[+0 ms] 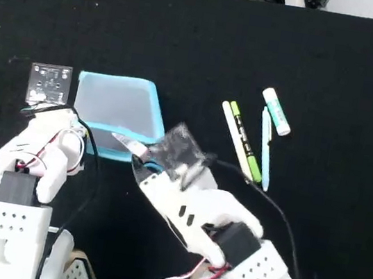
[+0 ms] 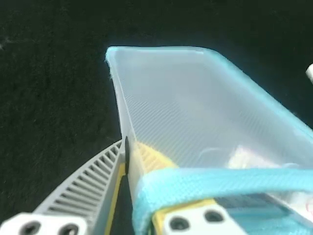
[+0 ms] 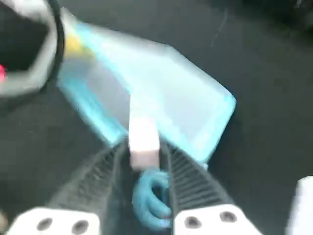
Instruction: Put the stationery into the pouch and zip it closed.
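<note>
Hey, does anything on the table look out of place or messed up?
Nothing spilled or damaged. The pens and a white stick lie loosely fanned outside the pouch, whose edge the left gripper clamps; the right gripper holds a small white block at its near edge.

**Right gripper clamped at the pouch's near edge**

The right gripper (image 3: 143,149) has its two dark, ribbed fingers (image 3: 95,178) drawn in tight on a pale piece (image 3: 143,134), whitish and blocky; what it is cannot be told. Behind that piece, in the gap between the fingers toward the wrist, sits a blue loop (image 3: 151,200). Straight ahead of the fingertips the pouch (image 3: 171,83) spreads away, translucent with a light-blue border, its near edge meeting the tips. Ahead and off to one side, a grey ring-shaped part (image 3: 41,76) sits by the pouch's corner, a spot of yellow beside it. Just outside the opposite finger lies a white object (image 3: 301,205), cut off by the frame. The black table surface (image 3: 264,58) lies all around.
</note>
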